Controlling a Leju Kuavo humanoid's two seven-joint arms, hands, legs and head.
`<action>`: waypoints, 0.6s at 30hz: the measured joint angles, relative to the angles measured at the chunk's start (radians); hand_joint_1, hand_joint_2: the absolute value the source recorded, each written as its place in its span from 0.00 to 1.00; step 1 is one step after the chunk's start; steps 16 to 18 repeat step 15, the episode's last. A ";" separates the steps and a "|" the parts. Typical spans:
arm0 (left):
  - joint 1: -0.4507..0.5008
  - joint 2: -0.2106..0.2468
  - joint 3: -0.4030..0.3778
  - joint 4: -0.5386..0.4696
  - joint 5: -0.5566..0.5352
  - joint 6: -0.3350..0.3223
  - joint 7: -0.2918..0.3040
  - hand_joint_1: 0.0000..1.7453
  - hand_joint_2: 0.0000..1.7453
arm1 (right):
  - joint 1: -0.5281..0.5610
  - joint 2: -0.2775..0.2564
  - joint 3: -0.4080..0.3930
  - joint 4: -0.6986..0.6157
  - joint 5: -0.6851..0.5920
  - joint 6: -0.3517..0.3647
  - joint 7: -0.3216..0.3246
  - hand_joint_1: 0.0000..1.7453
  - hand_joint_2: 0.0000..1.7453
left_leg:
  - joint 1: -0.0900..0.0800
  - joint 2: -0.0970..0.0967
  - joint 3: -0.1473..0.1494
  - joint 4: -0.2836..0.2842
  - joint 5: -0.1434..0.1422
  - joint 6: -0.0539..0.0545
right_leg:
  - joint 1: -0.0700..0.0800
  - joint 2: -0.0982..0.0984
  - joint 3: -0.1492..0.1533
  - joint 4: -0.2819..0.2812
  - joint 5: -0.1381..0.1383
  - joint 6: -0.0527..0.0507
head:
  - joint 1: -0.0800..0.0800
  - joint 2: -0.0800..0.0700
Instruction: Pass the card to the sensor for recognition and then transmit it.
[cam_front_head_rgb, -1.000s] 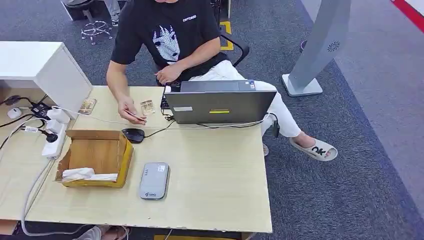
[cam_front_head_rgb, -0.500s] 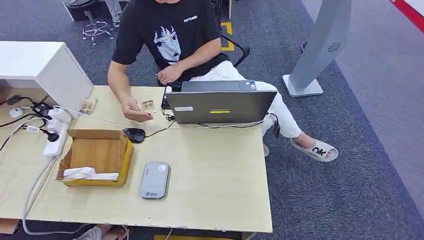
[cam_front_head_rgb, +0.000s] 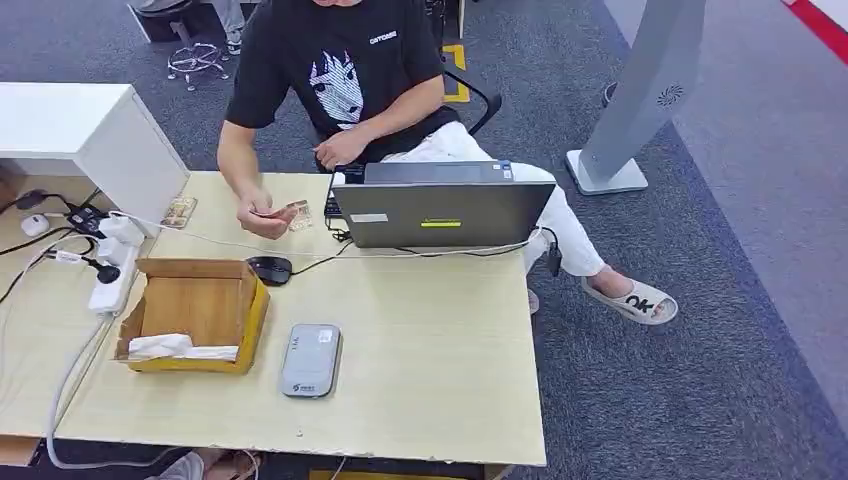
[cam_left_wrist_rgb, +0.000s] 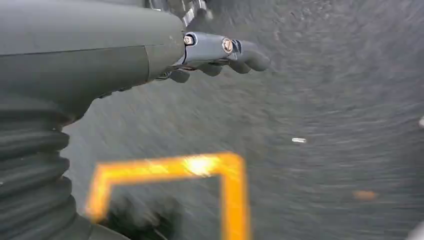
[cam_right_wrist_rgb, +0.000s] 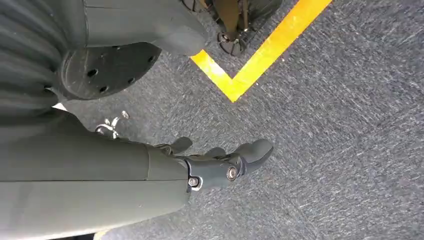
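Note:
A grey card sensor (cam_front_head_rgb: 311, 360) lies flat near the front of the wooden table (cam_front_head_rgb: 430, 350). At the far side a seated person's hand (cam_front_head_rgb: 256, 216) holds a thin card (cam_front_head_rgb: 272, 211) just above the tabletop. Another card (cam_front_head_rgb: 298, 215) lies beside it, and a third (cam_front_head_rgb: 180, 210) lies further left. My left hand (cam_left_wrist_rgb: 220, 52) hangs over the grey carpet, fingers loosely apart and holding nothing. My right hand (cam_right_wrist_rgb: 220, 162) also hangs by the floor with nothing in it.
An open cardboard box (cam_front_head_rgb: 255, 312) with white paper inside stands left of the sensor. A black mouse (cam_front_head_rgb: 269, 269) and a grey laptop (cam_front_head_rgb: 440, 212) sit behind it. A power strip (cam_front_head_rgb: 110, 275) with cables and a white cabinet (cam_front_head_rgb: 90, 135) are at the left. Yellow floor tape (cam_right_wrist_rgb: 260, 55) lies below.
The person's hand has stayed about where it was just above the tabletop, still holding a card. Everything else on the table is unmoved.

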 joint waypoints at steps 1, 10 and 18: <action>-0.001 -0.002 -0.018 0.026 -0.080 -0.017 0.037 0.00 1.00 | -0.002 0.000 0.000 0.002 0.008 0.000 0.013 0.00 1.00 | 0.000 0.000 0.000 0.000 0.000 0.000 | 0.000 0.000 0.000 0.000 0.000 0.000 | 0.000 0.000; -0.015 -0.038 -0.434 0.147 -0.632 -0.112 -0.040 0.00 1.00 | -0.028 0.000 0.033 0.016 0.111 0.064 0.228 0.00 1.00 | 0.000 0.000 0.000 0.000 0.001 0.000 | 0.000 0.000 0.000 0.000 0.001 0.001 | 0.000 0.000; -0.019 -0.044 -0.562 0.166 -0.672 -0.123 -0.049 0.00 1.00 | -0.035 0.002 0.052 0.018 0.128 0.087 0.238 0.00 1.00 | 0.000 0.000 0.000 0.000 0.001 0.000 | 0.000 0.000 0.000 0.000 0.001 0.001 | 0.000 0.000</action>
